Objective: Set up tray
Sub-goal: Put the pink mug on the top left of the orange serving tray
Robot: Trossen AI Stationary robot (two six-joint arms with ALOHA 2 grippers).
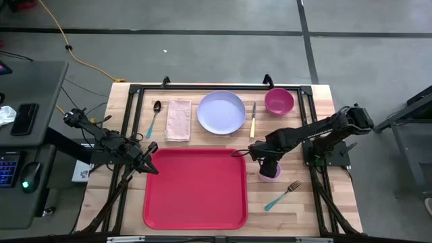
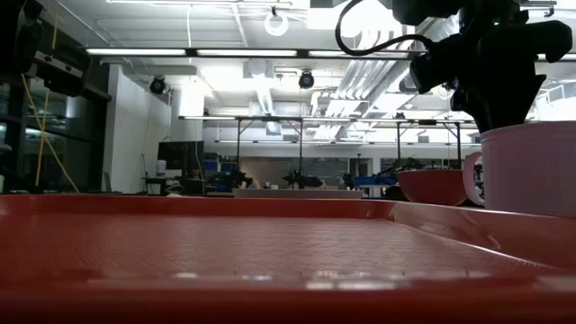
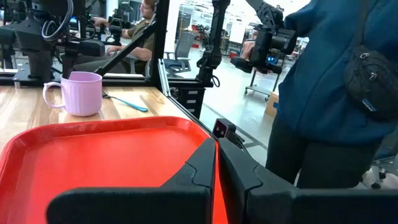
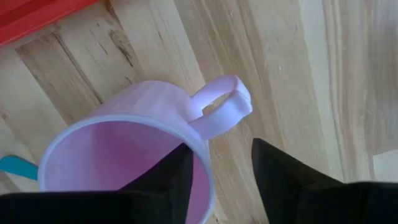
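One finger of your right gripper (image 4: 221, 165) sits inside lilac mug (image 4: 134, 146), other outside rim, jaws part-open, nothing gripped yet. Left gripper (image 1: 150, 164) pinches red tray (image 1: 196, 189) edge, frame centre-bottom. Risk: thin rim bite, mug tips.

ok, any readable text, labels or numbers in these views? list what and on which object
None can be read.
Tray: plain red, no print.
Mug: plain, no lettering.
Plate, bowl, napkin: unmarked.
Paper under the table's left edge: dark marks, too small to read.
Room signs behind the table in the low view: too blurred.
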